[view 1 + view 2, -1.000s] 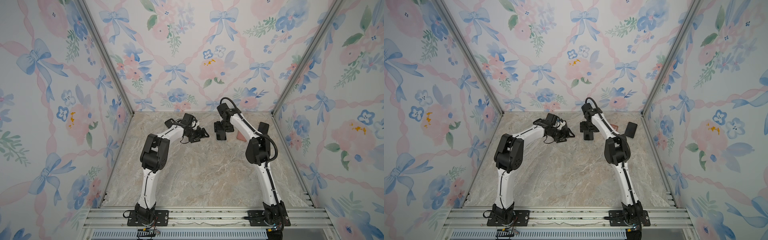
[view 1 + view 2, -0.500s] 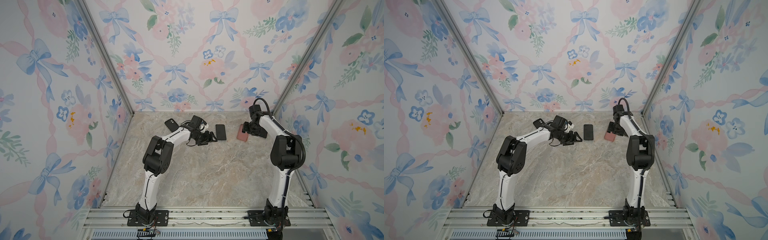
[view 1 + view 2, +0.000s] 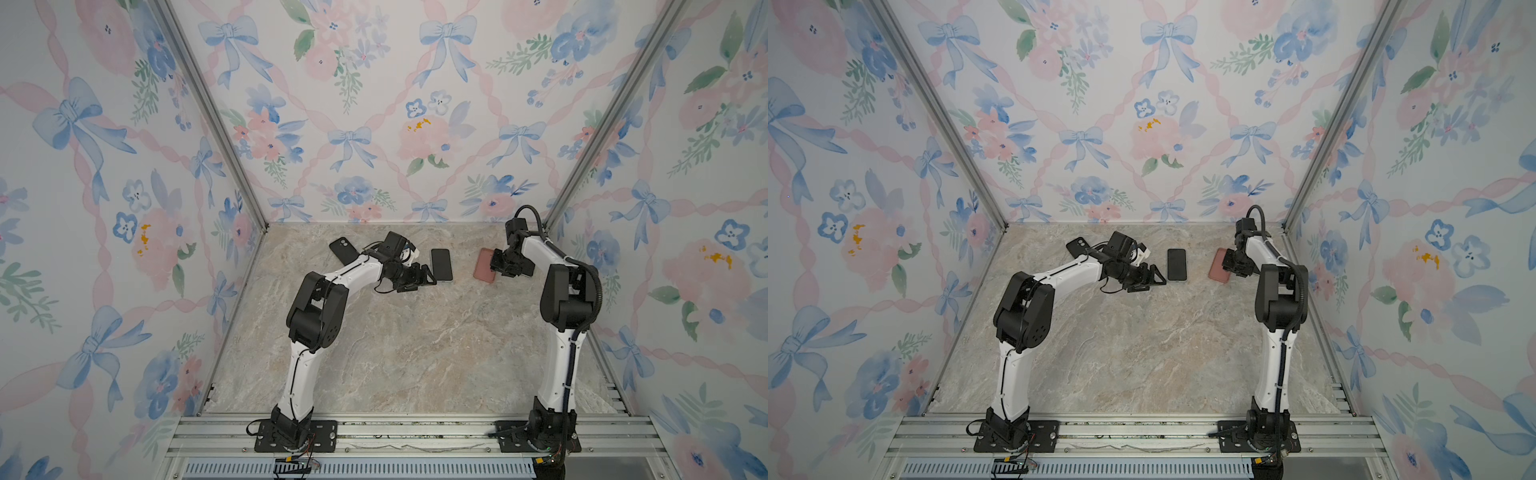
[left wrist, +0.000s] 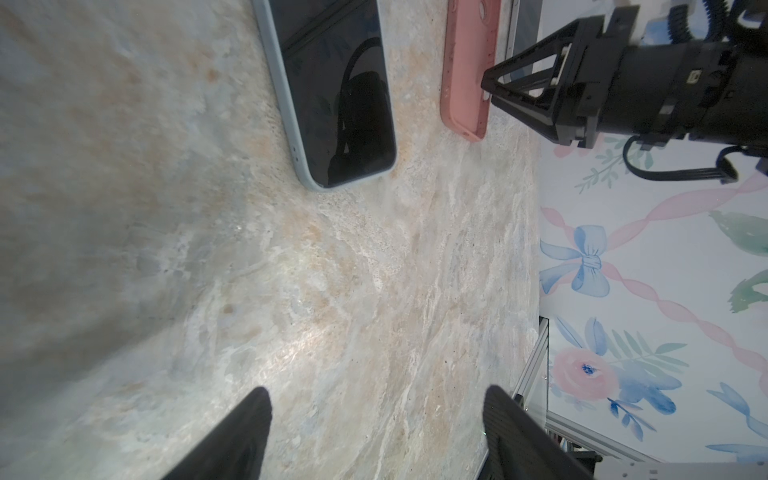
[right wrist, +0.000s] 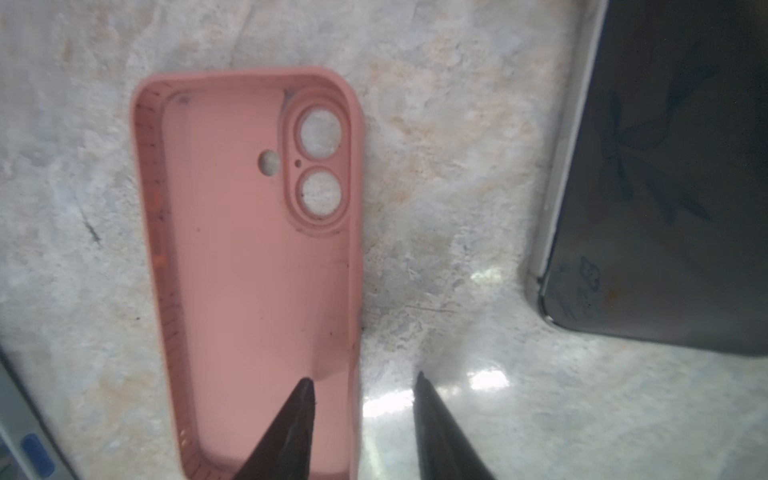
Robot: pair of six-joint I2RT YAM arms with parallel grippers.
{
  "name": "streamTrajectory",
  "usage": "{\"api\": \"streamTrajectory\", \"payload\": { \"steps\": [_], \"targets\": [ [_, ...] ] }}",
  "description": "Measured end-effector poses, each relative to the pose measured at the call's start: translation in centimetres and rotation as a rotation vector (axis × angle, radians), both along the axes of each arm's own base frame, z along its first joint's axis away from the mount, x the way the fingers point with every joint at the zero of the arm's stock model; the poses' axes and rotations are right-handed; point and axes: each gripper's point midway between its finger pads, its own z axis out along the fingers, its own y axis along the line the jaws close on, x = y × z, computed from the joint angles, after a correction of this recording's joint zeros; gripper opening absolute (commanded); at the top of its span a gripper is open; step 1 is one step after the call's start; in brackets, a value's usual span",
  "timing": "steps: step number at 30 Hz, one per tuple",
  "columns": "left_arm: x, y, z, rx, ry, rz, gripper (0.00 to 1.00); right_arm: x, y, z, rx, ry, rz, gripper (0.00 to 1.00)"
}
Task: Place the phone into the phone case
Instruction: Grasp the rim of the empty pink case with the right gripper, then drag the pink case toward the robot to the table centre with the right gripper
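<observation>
Right gripper [image 5: 363, 376] partly spread: you see fingers [image 5: 286, 432] astride one long wall of pink phone case [image 5: 249, 249], not pinching it. Case lies flat near back right corner of tabletop [image 3: 415, 353]. Right arm upright, wrist bent down. Left gripper [image 4: 376, 395] spread wide, empty, low beside phone [image 3: 441, 265], screen up, near middle of back edge. Left arm elbow bent, forearm stretched forward.

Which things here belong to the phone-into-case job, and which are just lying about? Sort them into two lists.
Job: pink phone case; centre phone, screen up, likely the one; right gripper astride the case's wall; left gripper, open, beside that phone.
Lying about: black phone-shaped item beyond the left arm; second dark phone beside the case.
</observation>
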Motion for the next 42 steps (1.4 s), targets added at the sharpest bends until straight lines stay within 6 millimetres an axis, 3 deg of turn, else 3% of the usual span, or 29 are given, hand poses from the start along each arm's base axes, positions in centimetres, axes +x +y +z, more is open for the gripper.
{"api": "streamTrajectory", "payload": {
  "steps": [12,26,35,39,42],
  "targets": [
    [0.0,0.0,0.0,0.000,0.000,0.000,0.81,0.2,0.1,-0.3,0.007,0.001,-0.001,0.11],
    [-0.4,-0.5,0.0,0.001,0.000,-0.011,0.80,0.0,0.2,-0.4,0.008,-0.013,0.000,0.01],
    [-1.6,-0.4,-1.5,0.028,0.028,-0.018,0.80,-2.9,0.6,0.6,-0.008,0.005,0.008,0.00],
    [-2.9,-0.2,-2.3,0.052,0.047,-0.025,0.80,-5.4,1.5,1.2,-0.010,0.012,0.026,0.00],
    [-4.1,0.3,-1.8,0.060,0.046,-0.026,0.80,-7.7,2.8,1.8,-0.011,0.010,0.056,0.00]
  ]
}}
